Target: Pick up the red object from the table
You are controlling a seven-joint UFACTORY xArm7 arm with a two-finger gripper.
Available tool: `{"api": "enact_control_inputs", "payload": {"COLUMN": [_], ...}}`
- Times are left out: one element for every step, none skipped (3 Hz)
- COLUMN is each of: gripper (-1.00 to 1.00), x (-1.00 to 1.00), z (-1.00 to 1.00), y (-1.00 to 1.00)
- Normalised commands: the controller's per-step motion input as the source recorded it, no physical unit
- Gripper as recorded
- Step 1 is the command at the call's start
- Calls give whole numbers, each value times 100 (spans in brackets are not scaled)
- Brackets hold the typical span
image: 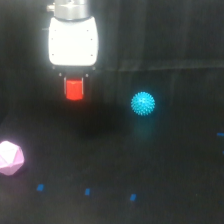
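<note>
The red object (74, 89), a small bright red-orange cube, hangs just below the white gripper body in the upper left of the exterior view. My gripper (74, 86) is shut on it, with dark fingers at either side of the block. A dim shadow lies on the dark table (150, 160) below and a little to the right of the block, so the block seems lifted off the surface.
A cyan spiky ball (143, 103) rests on the table to the exterior view's right of the gripper. A pink faceted polyhedron (10, 158) sits at the left edge. Small blue marks (87, 191) dot the table's near part.
</note>
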Motion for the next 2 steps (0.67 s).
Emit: {"api": "enact_control_inputs", "payload": {"gripper": [-100, -100], "x": [21, 8], "z": [-47, -7], "y": [-49, 23]}}
